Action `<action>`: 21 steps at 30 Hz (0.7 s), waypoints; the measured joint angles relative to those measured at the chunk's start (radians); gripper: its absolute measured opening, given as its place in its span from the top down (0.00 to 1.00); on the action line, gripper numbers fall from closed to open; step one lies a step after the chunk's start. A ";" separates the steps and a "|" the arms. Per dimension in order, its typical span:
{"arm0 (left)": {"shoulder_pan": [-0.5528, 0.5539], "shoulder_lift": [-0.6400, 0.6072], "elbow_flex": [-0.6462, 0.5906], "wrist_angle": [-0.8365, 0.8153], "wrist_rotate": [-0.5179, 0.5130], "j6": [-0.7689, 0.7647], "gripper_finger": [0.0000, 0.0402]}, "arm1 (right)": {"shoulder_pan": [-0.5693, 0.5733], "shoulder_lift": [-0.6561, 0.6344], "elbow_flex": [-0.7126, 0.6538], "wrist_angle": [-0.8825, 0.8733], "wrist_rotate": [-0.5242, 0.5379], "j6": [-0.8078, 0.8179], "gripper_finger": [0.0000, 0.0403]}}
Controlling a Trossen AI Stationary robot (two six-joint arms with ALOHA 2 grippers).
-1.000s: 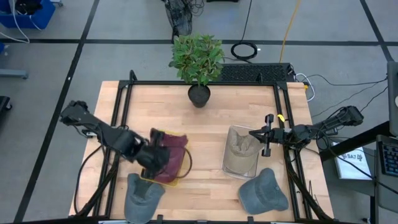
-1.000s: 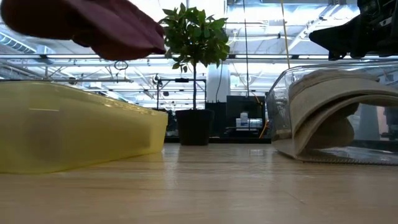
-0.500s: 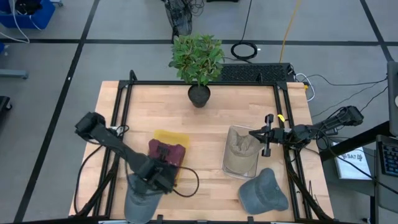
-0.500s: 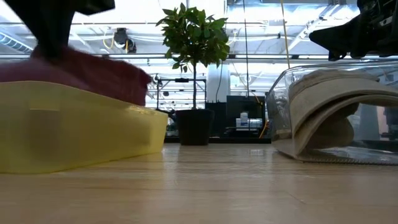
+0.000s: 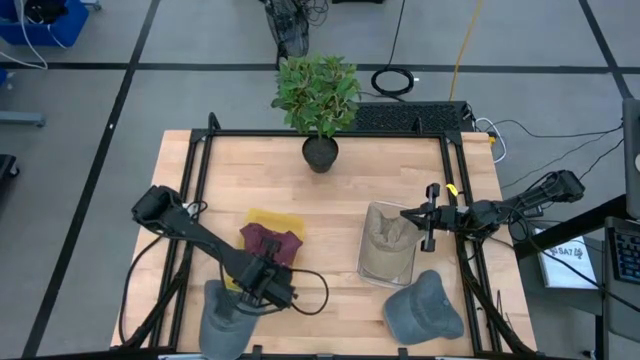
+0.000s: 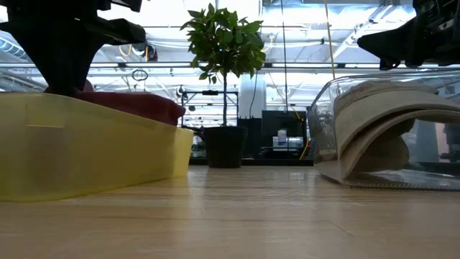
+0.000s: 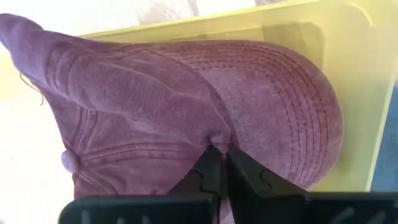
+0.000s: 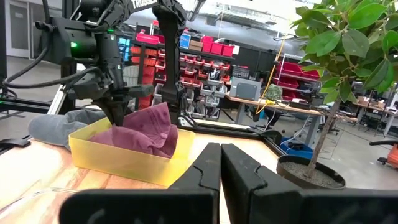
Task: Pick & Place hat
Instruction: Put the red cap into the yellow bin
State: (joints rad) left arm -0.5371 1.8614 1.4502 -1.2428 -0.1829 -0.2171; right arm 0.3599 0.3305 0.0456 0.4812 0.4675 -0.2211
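Maroon hat (image 7: 186,118) sits in the yellow bin (image 5: 262,222), pinched by the left gripper (image 7: 219,163); placing's nearly done, so let go next. Right gripper (image 5: 428,216) waits clenched over the clear bin (image 5: 385,270)

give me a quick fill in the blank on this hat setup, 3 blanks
The left gripper is pinching the ___ hat.
That hat lies in the ___ bin.
The clear bin near the right gripper holds a ___ hat.
Missing words: maroon; yellow; tan
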 joint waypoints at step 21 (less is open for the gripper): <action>0.005 -0.139 0.000 -0.091 -0.030 -0.138 0.66 | 0.000 0.000 0.000 0.000 0.000 0.002 1.00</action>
State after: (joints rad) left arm -0.5317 1.7229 1.4502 -1.3335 -0.2127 -0.3547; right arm 0.3596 0.3305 0.0456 0.4816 0.4675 -0.2188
